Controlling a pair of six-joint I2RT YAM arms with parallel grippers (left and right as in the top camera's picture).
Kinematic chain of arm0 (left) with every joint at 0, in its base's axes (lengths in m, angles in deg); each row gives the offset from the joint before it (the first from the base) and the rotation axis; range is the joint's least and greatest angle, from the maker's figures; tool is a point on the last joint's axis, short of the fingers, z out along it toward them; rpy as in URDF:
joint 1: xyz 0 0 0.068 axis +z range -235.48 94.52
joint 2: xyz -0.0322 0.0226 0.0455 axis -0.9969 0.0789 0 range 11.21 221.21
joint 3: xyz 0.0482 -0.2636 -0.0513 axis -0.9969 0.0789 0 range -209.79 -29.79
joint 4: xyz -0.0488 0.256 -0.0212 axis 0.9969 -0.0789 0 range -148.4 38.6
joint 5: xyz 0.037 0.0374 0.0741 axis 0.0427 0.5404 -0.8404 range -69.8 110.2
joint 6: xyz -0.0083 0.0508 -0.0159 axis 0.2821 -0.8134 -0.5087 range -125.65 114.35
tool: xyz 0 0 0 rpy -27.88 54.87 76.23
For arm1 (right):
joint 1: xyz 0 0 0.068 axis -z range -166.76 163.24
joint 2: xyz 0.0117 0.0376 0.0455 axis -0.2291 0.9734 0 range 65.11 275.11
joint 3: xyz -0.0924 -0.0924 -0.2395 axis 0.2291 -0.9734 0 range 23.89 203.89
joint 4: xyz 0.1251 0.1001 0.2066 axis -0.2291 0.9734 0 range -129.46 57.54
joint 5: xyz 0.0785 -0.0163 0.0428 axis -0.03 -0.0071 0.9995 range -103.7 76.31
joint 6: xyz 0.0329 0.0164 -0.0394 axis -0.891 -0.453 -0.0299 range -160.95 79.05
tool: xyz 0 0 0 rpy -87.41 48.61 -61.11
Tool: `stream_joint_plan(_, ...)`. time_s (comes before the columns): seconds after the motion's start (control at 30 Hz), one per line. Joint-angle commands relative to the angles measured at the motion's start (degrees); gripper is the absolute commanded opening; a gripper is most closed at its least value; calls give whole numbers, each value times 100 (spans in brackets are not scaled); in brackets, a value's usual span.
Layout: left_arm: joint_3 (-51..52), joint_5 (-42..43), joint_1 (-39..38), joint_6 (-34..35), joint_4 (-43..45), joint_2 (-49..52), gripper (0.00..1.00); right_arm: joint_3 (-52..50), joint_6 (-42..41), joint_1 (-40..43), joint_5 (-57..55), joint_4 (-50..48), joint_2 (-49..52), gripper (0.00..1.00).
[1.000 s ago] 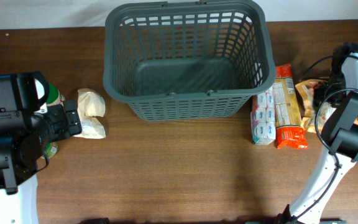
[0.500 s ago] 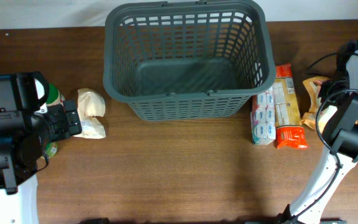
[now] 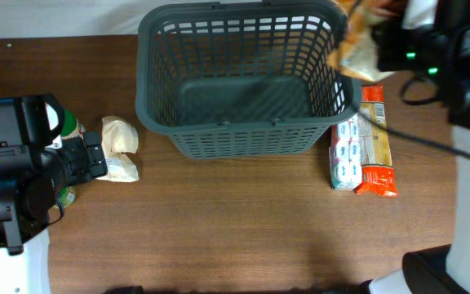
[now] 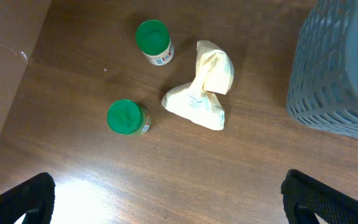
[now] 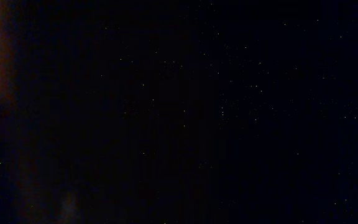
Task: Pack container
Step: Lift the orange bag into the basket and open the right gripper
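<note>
Bag [image 3: 356, 49] over basket's [image 3: 243, 16] far-right rim
bag gripped in right claw [image 3: 379, 41]; left claw [image 4: 173, 200] spread wide by tabletop's [image 3: 243, 212] left edge

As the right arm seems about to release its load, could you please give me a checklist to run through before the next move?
1. Floor of container bare: ok.
2. Right hand holds snack bag aloft: ok.
3. Bag fully over the opening: not ok, it overlaps the right rim.
4. Grip firmness: cannot tell; right wrist view is black.
5. Left hand open, apart from container: ok.
</note>
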State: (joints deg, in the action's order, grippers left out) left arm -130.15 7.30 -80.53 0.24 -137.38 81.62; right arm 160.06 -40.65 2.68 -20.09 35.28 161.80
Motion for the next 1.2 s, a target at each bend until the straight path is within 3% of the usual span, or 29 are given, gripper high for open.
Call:
stream_joint_plan(0.0,-42,0,37,94,-2,13,99,0,992,-776,-138,-374,391,4)
stream_joint_plan(0.13,-42,0,37,94,-2,13,99,0,1040,-1163,-188,-468,1106,4)
stream_joint_plan(0.53,-42,2,37,94,-2,13,99,-4,629,-1165,-177,308,2846,4)
stream_joint_plan(0.57,-42,0,37,94,0,13,99,-4,629,-1165,-170,310,2883,6)
stream_joint_plan(0.6,-42,0,37,94,-2,13,99,-4,629,-1165,-173,310,2973,17)
stream_joint_plan(0.63,-42,2,37,94,-2,13,99,-4,632,-1165,-181,308,3010,21)
stream_joint_plan(0.83,-42,2,37,94,-2,13,99,129,632,-1154,-306,310,2798,32)
stream_joint_plan(0.97,-42,2,37,94,-2,13,99,501,632,-1156,-708,393,2225,43)
stream_joint_plan(1.1,-42,2,37,94,-2,13,99,892,634,-1154,-940,474,1537,62)
stream_joint_plan(1.17,-42,0,37,94,-2,13,99,997,634,-1154,-938,444,1231,66)
